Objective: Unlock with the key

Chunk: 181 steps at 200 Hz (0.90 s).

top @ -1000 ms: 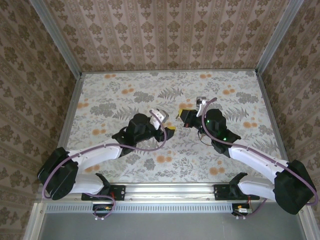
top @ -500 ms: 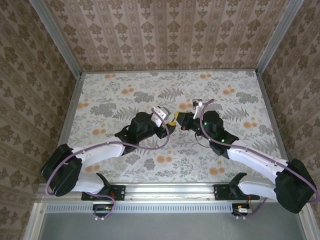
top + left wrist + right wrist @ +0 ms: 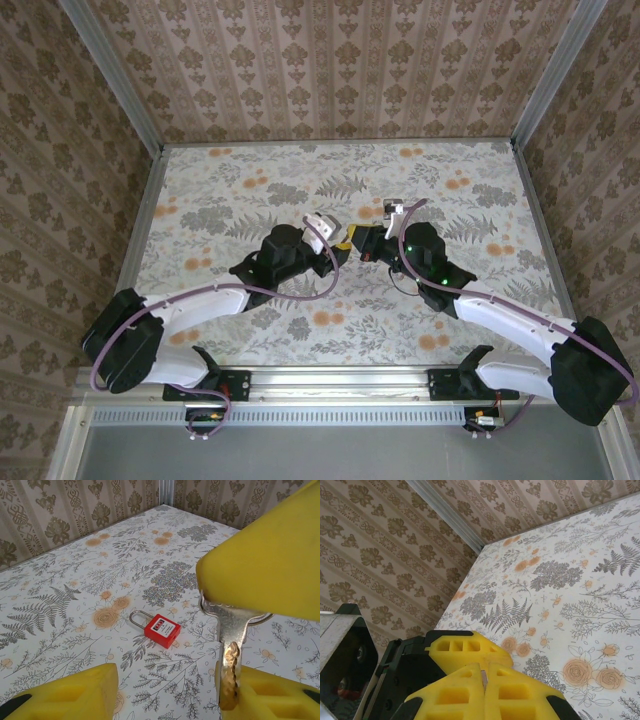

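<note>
Looks like a mid-air key handover: right gripper [image 3: 482, 680] pinched tight on the head of the key [image 3: 231, 645], blade hanging between the half-spread, empty jaws of the left gripper [image 3: 167, 692], which next must close squarely on it; red padlock [image 3: 162, 630], shackle closed, lies flat on the table [image 3: 75, 580] below.

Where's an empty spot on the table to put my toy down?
The far-left table by the far wall is bare, and the far-right corner too. The middle is crowded: left arm and right arm meet there at the key, near the red padlock.
</note>
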{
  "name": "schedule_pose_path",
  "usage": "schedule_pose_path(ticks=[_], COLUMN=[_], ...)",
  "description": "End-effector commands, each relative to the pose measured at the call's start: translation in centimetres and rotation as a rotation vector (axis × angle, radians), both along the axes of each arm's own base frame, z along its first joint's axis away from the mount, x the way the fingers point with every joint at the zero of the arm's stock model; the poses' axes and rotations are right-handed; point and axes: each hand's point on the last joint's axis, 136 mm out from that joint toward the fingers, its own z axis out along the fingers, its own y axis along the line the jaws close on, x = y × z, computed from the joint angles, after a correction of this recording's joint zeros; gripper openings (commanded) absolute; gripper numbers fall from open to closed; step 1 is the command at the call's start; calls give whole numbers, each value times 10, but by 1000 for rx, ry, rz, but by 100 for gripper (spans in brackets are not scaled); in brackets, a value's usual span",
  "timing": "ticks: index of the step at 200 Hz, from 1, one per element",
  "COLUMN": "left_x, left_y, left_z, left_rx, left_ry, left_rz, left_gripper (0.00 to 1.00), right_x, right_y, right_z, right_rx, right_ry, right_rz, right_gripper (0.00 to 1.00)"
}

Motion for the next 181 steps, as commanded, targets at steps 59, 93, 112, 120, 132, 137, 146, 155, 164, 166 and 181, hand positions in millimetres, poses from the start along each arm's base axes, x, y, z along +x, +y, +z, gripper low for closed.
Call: schedule_pose_path(ticks=[59,93,112,120,132,137,146,155,164,166,181], left_x=[25,26,26,26,27,27,27,27,25,25,22], left_y=[29,32,33,33,33,34,33,32,30,30,26], left_z=[23,24,24,23,23,23,23,22,21,22,19], left_rx=[-18,-20,-22,-24,-27,-27,-29,-33,-36,-38,-44], left_ry=[-69,-69,-66,-62,-60,-60,-56,-50,-42,-41,-22], left_rz=[125,125,124,123,124,124,122,118,106,104,81], left_gripper=[52,52,52,52,52,52,52,52,53,53,56], right_x=[-23,-25,-26,-26,-26,-26,-25,-24,-22,-22,-18], right_y=[10,10,9,9,9,9,9,8,6,5,2], right_z=[-15,-17,-18,-18,-19,-19,-18,-17,-16,-15,-9], right_rx=[-27,-36,-37,-38,-38,-38,-38,-39,-40,-41,-47], right_ry=[34,33,34,35,35,35,32,28,20,18,-3], right_rz=[79,82,81,78,77,76,72,63,48,43,17], right_gripper=[7,7,7,7,6,6,6,6,6,6,6])
